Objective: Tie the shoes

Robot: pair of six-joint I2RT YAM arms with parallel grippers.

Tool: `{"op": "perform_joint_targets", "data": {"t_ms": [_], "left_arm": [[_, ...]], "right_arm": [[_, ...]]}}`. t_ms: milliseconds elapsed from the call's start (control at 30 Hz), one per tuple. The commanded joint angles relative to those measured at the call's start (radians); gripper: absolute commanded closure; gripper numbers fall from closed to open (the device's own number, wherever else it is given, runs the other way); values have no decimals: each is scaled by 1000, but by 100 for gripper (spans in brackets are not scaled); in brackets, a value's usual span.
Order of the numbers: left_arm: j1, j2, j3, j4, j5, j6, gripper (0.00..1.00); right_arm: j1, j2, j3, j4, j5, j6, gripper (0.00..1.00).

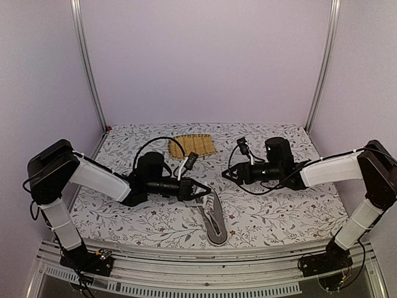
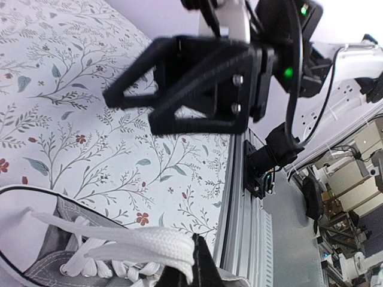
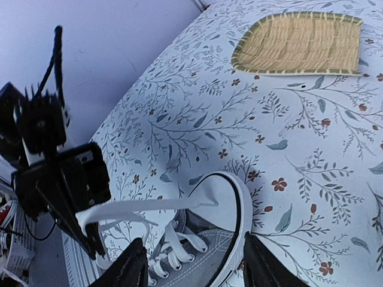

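The grey sneaker (image 1: 214, 221) with white sole and laces lies near the table's front edge, toe pointing away from the arms. My left gripper (image 1: 202, 191) is shut on a white lace (image 2: 137, 246), pinching a flat folded length of it between its black fingertips (image 2: 203, 266) and pulling it sideways off the shoe (image 2: 57, 263). The stretched lace (image 3: 157, 207) crosses the white toe cap (image 3: 224, 197). My right gripper (image 3: 194, 266) is open and empty, its fingers (image 3: 128, 266) in the air to the right of the toe, short of the shoe. It also shows in the top view (image 1: 227, 174).
A yellow woven bamboo mat (image 1: 193, 145) lies at the back middle of the floral tablecloth (image 1: 279, 211); it also shows in the right wrist view (image 3: 299, 42). The aluminium rail (image 2: 239, 197) runs along the table's near edge, close to the shoe's heel.
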Motion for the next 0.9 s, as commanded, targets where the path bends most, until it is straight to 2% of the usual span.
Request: {"op": "perform_joint_targets", "data": {"t_ms": [0, 333, 867], "left_arm": [[21, -41, -13, 68, -1, -68, 100], [40, -59, -12, 42, -2, -164, 100], [42, -33, 8, 43, 9, -191, 100]], "right_arm": [[12, -7, -127, 282, -136, -20, 50], [113, 119, -123, 425, -64, -72, 58], [171, 292, -55, 567, -16, -162, 58]]}}
